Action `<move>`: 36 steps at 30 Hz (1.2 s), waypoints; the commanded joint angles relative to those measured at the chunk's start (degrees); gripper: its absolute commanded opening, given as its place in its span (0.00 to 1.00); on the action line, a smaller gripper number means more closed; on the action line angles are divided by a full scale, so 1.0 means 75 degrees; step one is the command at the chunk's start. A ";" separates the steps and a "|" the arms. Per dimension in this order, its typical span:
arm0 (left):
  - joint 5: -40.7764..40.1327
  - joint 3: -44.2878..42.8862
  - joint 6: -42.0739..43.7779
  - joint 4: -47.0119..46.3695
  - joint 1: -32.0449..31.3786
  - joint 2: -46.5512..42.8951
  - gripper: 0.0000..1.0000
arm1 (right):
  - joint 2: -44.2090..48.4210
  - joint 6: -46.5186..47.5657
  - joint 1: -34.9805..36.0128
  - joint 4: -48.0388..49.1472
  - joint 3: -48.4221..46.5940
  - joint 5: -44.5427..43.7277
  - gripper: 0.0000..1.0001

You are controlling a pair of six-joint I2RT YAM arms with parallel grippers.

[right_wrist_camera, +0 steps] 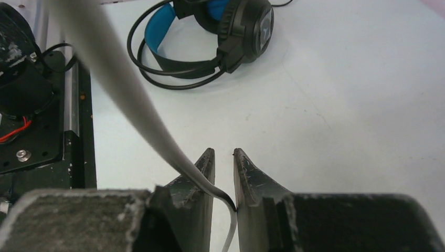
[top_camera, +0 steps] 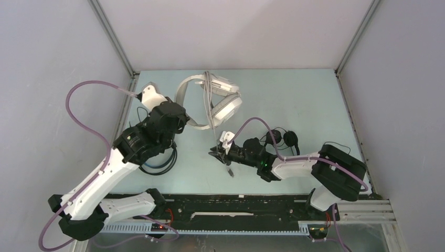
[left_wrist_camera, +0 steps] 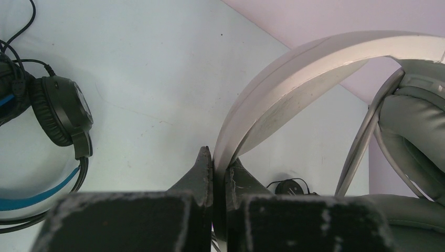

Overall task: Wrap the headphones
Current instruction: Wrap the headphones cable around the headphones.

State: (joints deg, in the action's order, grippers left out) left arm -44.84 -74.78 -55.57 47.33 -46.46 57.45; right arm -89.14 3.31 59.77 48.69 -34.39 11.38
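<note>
The white-grey headphones (top_camera: 212, 102) hang above the back middle of the table. My left gripper (left_wrist_camera: 219, 160) is shut on their headband (left_wrist_camera: 315, 58), with a grey ear cushion (left_wrist_camera: 414, 131) to the right. Their grey cable (top_camera: 211, 113) runs forward to my right gripper (top_camera: 220, 154). In the right wrist view this cable (right_wrist_camera: 120, 89) drapes over the left finger and drops loosely through the gap of the right gripper (right_wrist_camera: 224, 152), whose jaws stand slightly apart. The black headphones with blue lining (top_camera: 157, 160) lie under my left arm. The slim black headphones (top_camera: 278, 139) lie beside my right arm.
A black rail (top_camera: 236, 210) runs along the near edge of the table, seen with red wires in the right wrist view (right_wrist_camera: 31, 131). Grey walls and metal posts (top_camera: 113, 37) close in the left, back and right sides.
</note>
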 commanded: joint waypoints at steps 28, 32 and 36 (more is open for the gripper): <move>0.2268 0.0026 0.1384 -0.1895 0.0040 -0.1417 0.00 | -0.0721 -0.1509 -0.1173 0.2402 0.1093 0.1185 0.00; 0.3215 0.0513 0.2162 -0.2381 0.0042 -0.1748 0.00 | -0.0416 -0.1643 -0.1500 0.2040 0.1093 0.1295 0.00; 0.4389 0.0633 0.3197 -0.2602 0.0050 -0.1855 0.00 | -0.0077 -0.1721 -0.1856 0.1612 0.1093 0.1296 0.00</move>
State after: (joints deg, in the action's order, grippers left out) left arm -23.97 -70.54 -38.44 39.62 -46.30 45.74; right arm -92.88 -8.45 48.34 64.47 -26.44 21.10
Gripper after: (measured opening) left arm 0.048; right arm 0.032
